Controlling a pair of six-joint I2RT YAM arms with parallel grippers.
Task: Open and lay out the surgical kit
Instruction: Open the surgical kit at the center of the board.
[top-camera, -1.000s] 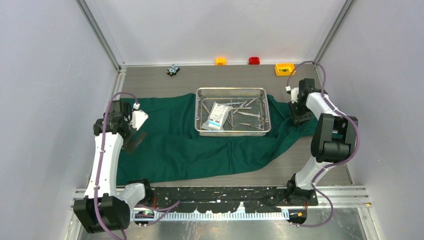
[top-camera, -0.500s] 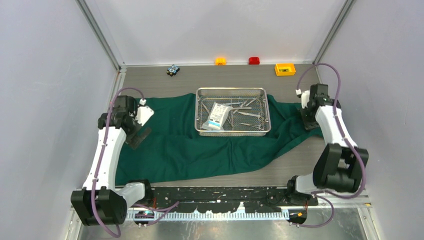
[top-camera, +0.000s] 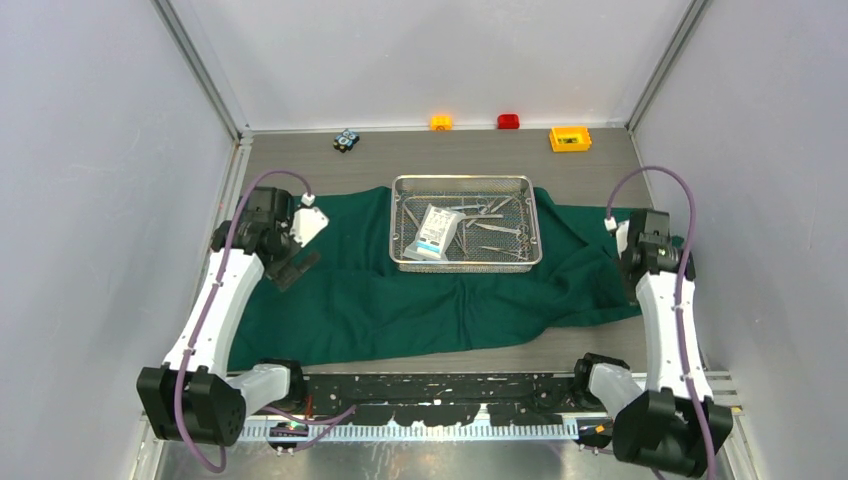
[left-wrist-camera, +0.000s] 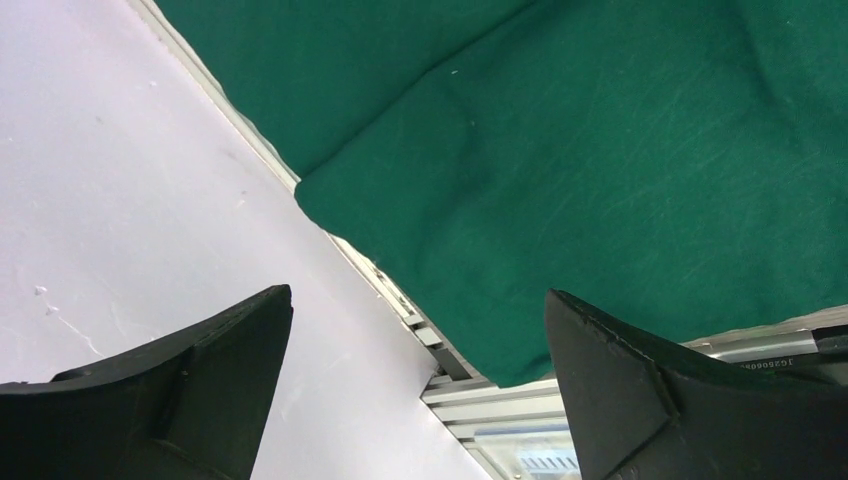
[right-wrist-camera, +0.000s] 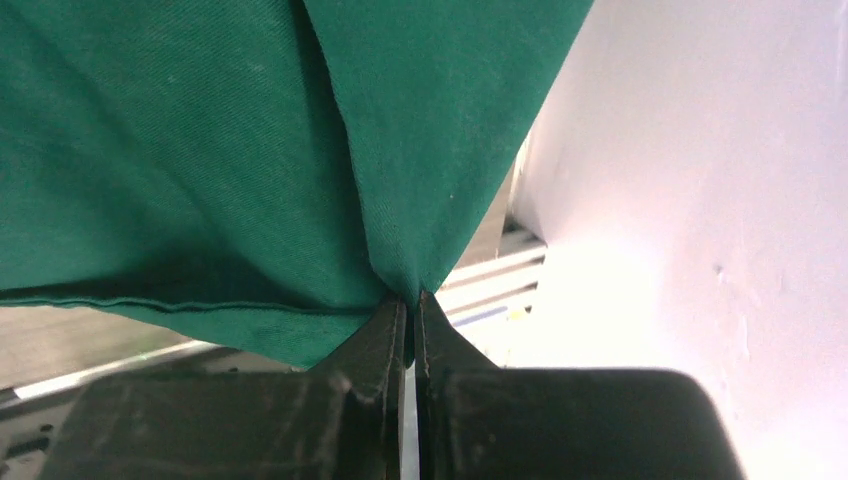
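- Grey tabletop (top-camera: 300, 160) boxed in by pale walls (top-camera: 100, 200), both arms bolted at the near edge, that's the setup.
- right gripper (right-wrist-camera: 410, 300): fingers pinched nearly together with a fold of the green drape (right-wrist-camera: 200, 150) caught between them, at the cloth's right-hand corner and close to the side wall.
- left gripper (left-wrist-camera: 417, 293): fingers spread wide with nothing in them, hanging over the drape's left edge. As far as I can tell it's not touching the cloth.
- Moving outward, the drape lies across the middle of the table. It's fairly flat on the left, with wrinkles and a wavy near edge on the right.
- wire-mesh tray (top-camera: 462, 179) sits on the far-centre part of the drape. The white pouch (top-camera: 437, 232) and silver forceps (top-camera: 500, 228) are inside it, so nothing's laid out yet.
- Step in hand, I'd say, is spreading the drape flat, right corner first. Instruments come later.
- Next move probably means drawing that corner outward and toward the near edge. Keep it low and slow so the tray doesn't get dragged, then let go.
- The left side could come down on its edge for counter-tension.
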